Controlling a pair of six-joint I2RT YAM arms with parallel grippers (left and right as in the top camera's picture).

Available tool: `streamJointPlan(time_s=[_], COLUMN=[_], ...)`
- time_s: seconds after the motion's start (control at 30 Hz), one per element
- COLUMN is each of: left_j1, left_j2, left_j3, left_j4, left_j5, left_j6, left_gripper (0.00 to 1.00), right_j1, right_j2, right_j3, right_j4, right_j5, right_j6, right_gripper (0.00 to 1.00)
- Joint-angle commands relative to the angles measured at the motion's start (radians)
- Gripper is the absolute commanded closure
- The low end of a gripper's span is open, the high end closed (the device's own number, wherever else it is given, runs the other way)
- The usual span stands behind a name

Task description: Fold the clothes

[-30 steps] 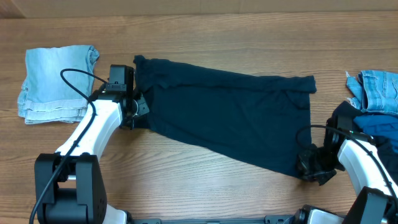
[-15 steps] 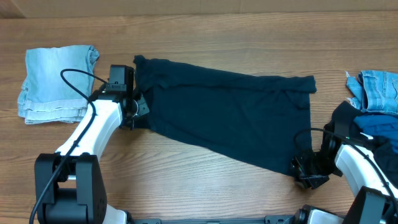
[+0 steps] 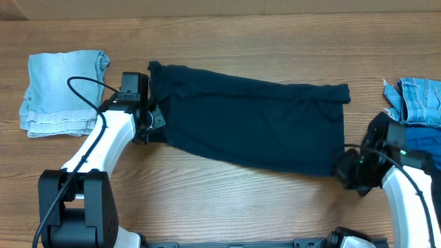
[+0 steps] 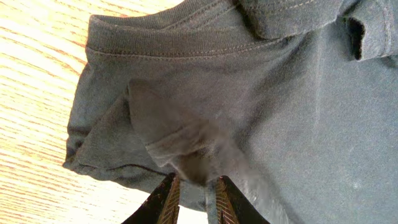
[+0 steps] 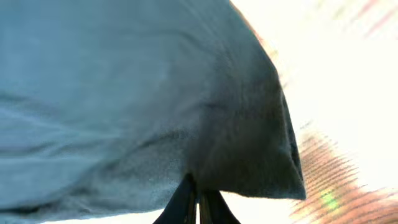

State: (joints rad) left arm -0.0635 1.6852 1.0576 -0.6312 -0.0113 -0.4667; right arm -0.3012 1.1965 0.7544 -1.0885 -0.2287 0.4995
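Observation:
A dark navy garment lies spread across the middle of the wooden table. My left gripper is partly closed on its left edge; in the left wrist view the fingers pinch a fold of the dark fabric. My right gripper is shut on the garment's lower right corner, and the right wrist view shows the fingers closed on the dark cloth, lifted off the table. A folded light-blue denim piece lies at the far left.
A pile of denim and dark clothes sits at the right edge, by my right arm. Bare wooden table lies in front of the garment and behind it.
My right gripper has pulled the garment's lower right corner up and toward the far side of the table, straightening the lower edge. The left arm has not moved.

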Motion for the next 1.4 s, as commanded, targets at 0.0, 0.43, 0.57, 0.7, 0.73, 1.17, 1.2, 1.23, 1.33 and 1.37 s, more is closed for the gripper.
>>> streamJointPlan(time_s=[0.0,0.43,0.57,0.7,0.73,1.17,1.2,1.23,1.33,1.37], left_j1=[0.004,0.004,0.004,0.004,0.004,0.004,0.004,0.004,0.004,0.004], left_j2=[0.003,0.003,0.003,0.003,0.003,0.003,0.003,0.003,0.003,0.003], left_j3=[0.019,0.019,0.019,0.019,0.019,0.019,0.019,0.019,0.020,0.023], left_j4=[0.002,0.008,0.011,0.011,0.011,0.011,0.011,0.012,0.012,0.012], left_j5=[0.005,0.005,0.005,0.005,0.005,0.005,0.005,0.005,0.005,0.020], left_j6=[0.019,0.018,0.018,0.018,0.018,0.018,0.018,0.018,0.019,0.034], left_gripper=[0.76,0.76,0.76,0.75,0.75,0.73,0.71,0.70,0.64,0.62], right_j1=[-0.002,-0.002,0.002,0.043,0.063,0.083,0.083,0.082,0.081,0.081], right_j2=[-0.009,0.300,0.300,0.301,0.302,0.302,0.302,0.302,0.302,0.301], right_j3=[0.091,0.100,0.100,0.100,0.100,0.100,0.100,0.100,0.105,0.106], right_j4=[0.004,0.299,0.417,0.458,0.473,0.557,0.560,0.562,0.553,0.547], right_j5=[0.010,-0.031,-0.114,-0.113,-0.106,0.019,0.019,0.019,-0.012,-0.052], right_j6=[-0.047,-0.060,-0.081,-0.081,-0.081,-0.035,-0.035,-0.035,-0.035,-0.036], right_gripper=[0.96,0.96,0.95,0.90,0.90,0.49,0.46,0.42,0.40,0.40])
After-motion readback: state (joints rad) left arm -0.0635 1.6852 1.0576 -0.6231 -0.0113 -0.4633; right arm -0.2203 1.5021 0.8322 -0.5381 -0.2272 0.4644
